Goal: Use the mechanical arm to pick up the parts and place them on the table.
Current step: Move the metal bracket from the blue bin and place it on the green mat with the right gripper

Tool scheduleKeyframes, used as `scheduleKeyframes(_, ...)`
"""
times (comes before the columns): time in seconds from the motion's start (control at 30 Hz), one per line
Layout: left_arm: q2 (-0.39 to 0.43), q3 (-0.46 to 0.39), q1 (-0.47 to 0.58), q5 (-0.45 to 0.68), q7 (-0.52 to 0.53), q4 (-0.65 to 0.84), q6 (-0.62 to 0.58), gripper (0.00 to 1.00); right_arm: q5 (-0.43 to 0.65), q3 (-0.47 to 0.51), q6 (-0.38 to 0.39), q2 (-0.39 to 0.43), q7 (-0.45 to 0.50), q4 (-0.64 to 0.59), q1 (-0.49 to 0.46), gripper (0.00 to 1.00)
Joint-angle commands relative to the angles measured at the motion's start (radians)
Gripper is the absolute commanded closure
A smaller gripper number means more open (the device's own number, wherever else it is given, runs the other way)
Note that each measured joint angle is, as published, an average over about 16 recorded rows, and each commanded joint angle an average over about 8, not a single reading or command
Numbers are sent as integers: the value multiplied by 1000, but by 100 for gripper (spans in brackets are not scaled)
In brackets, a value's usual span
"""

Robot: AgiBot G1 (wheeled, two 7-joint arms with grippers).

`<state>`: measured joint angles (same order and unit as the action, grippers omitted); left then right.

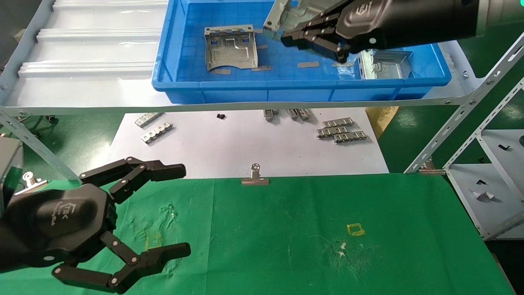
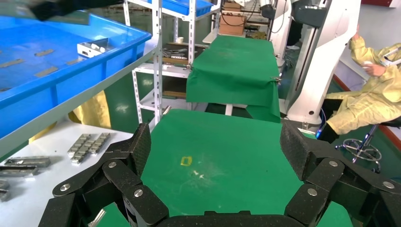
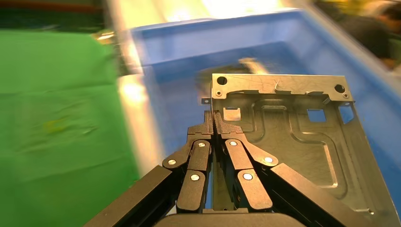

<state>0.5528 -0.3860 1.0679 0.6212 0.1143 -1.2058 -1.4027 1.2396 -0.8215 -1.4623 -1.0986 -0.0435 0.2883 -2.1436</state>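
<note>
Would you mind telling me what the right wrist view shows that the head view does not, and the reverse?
Only the right wrist view shows the held part's winding channel and corner holes close up, with the right gripper shut on its edge. Only the head view shows the open left gripper over the table, two more parts in the blue bin, and the binder clip. Both show the bin and green cloth.

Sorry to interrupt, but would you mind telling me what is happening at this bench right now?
The right gripper is shut on a grey sheet-metal part, holding it above the blue bin on the shelf. Two more parts lie in the bin. The left gripper hangs open over the green table, which has no part on it yet.
</note>
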Motion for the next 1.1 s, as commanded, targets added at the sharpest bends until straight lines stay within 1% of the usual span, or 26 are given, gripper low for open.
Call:
scheduleKeyframes(0.03, 0, 0, 0, 0, 0, 0, 0, 0, 3, -3, -59, 17, -10, 15, -7, 100)
scheduleKeyframes(0.13, 0, 0, 0, 0, 0, 0, 0, 0, -2, -20, -112, 48, -18, 74, -5, 100)
scheduleKeyframes(0.23, 0, 0, 0, 0, 0, 0, 0, 0, -35, -47, -137, 94, -8, 169, 13, 100)
scheduleKeyframes(0.33, 0, 0, 0, 0, 0, 0, 0, 0, -102, -90, -142, 162, 30, 300, 45, 100)
scheduleKeyframes(0.5, 0, 0, 0, 0, 0, 0, 0, 0, -226, -180, -137, 302, 116, 536, 97, 100)
scheduleKeyframes(0.57, 0, 0, 0, 0, 0, 0, 0, 0, -259, -215, -133, 353, 137, 612, 113, 100)
scheduleKeyframes(0.67, 0, 0, 0, 0, 0, 0, 0, 0, -285, -262, -129, 412, 139, 693, 137, 100)
scheduleKeyframes(0.8, 0, 0, 0, 0, 0, 0, 0, 0, -293, -328, -128, 463, 101, 758, 172, 100)
scheduleKeyframes(0.9, 0, 0, 0, 0, 0, 0, 0, 0, -265, -384, -124, 480, 64, 773, 194, 100)
scheduleKeyframes(1.0, 0, 0, 0, 0, 0, 0, 0, 0, -222, -435, -112, 479, 27, 747, 215, 100)
scheduleKeyframes(1.1, 0, 0, 0, 0, 0, 0, 0, 0, -180, -469, -93, 456, -25, 689, 241, 100)
